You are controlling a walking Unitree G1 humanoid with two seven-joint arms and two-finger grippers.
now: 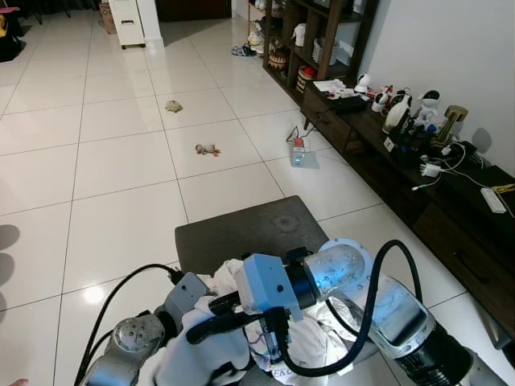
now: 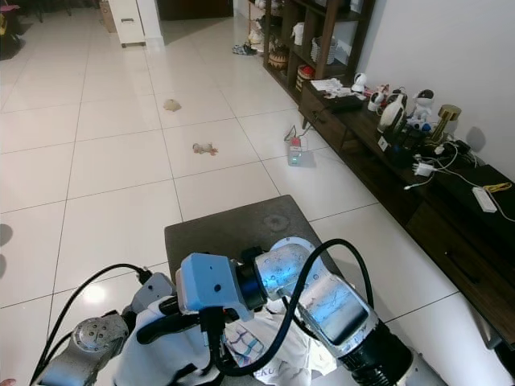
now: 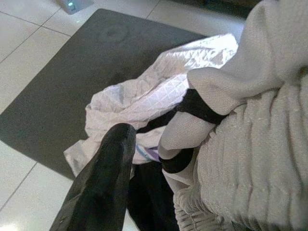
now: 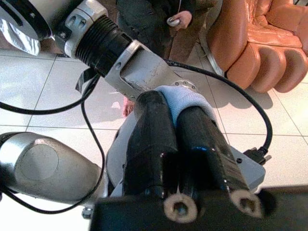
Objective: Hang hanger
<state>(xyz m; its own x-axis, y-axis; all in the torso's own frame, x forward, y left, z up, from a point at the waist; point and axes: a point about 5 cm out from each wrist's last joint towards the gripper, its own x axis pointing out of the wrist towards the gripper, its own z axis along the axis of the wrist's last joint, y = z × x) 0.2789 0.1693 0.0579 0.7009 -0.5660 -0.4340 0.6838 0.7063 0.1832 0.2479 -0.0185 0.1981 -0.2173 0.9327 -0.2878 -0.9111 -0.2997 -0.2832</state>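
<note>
The hanger cannot be made out for certain; what shows low in the left eye frame, at the bottom centre, is a heap of white clothes lying on the near end of a dark grey table. In the left wrist view the heap is a thin white quilted garment with a printed patch, crumpled beside a thick cream ribbed knit with black bands at its folds.

The right hand reaches across the lower centre of the frame; in its wrist view the 2 black fingers are pressed together with a bit of pale cloth pinched at their tips. The left hand lies low at the bottom left against the knit; 1 black finger shows, and how far it is open cannot be told.

The floor is large glossy white tile, with 3 small objects lying on it in the upper middle. Along the right edge runs a long dark wooden sideboard crowded with figurines and white cables, and shelves stand in the upper right.
</note>
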